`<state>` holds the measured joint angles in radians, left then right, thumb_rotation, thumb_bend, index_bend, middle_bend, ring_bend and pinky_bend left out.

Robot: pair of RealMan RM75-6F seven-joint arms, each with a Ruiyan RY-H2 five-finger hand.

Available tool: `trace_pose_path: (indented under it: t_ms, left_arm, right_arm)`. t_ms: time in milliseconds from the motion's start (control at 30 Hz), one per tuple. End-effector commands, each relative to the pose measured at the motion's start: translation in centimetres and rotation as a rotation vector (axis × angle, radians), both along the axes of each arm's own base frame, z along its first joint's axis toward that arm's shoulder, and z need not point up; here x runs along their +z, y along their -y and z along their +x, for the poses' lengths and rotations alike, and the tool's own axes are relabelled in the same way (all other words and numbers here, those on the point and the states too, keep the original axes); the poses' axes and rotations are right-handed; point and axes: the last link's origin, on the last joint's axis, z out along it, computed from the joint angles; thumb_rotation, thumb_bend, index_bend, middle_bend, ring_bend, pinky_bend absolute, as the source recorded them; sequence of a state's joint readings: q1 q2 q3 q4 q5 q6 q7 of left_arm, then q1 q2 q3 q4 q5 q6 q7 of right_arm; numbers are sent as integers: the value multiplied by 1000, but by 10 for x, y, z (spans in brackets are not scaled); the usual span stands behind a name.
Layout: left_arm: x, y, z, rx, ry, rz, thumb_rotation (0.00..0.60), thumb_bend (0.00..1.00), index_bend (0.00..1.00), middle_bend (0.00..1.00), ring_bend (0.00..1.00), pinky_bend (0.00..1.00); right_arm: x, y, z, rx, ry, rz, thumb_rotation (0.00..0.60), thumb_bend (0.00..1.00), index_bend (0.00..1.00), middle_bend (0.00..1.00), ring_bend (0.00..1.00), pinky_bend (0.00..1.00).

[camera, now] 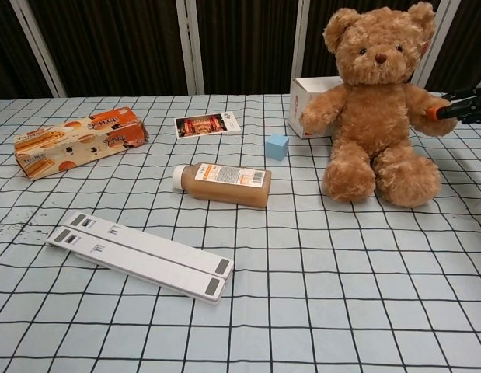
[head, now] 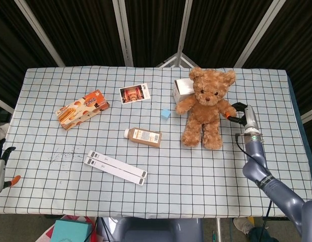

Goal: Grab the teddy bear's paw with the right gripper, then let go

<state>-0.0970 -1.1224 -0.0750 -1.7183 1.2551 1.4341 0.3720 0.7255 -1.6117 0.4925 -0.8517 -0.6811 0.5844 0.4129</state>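
Nearest the chest camera lie two white flat bars point(camera: 143, 256), side by side. Behind them a brown bottle point(camera: 222, 184) rests on its side. The teddy bear point(head: 205, 108) sits upright at the table's far right against a white box point(head: 183, 88), facing the robot, its long axis vertical and arms spread sideways. The right hand point(head: 240, 115) is at the bear's outstretched paw point(camera: 428, 118), orange-tipped fingers point(camera: 434, 113) touching it; whether they are closed around it I cannot tell. A good grab wraps the soft paw without tipping the bear. The left hand point(head: 0, 169) is held above the table's left edge, its fingers unclear
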Motion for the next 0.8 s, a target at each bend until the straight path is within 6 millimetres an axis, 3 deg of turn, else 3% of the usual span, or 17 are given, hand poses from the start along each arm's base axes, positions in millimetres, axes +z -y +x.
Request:
trace_pose_path:
  t_ms: [33,800]
  left_arm:
    - [0,0,0,-1,0,0,600,244,198,0,0,30]
    - [0,0,0,-1,1,2,600,244,198,0,0,30]
  right_arm:
    - [-1,0,0,2,0,4,600,416,532,520,326,0]
    - [0,0,3,26,-21,-14,600,416,532,519,327,0]
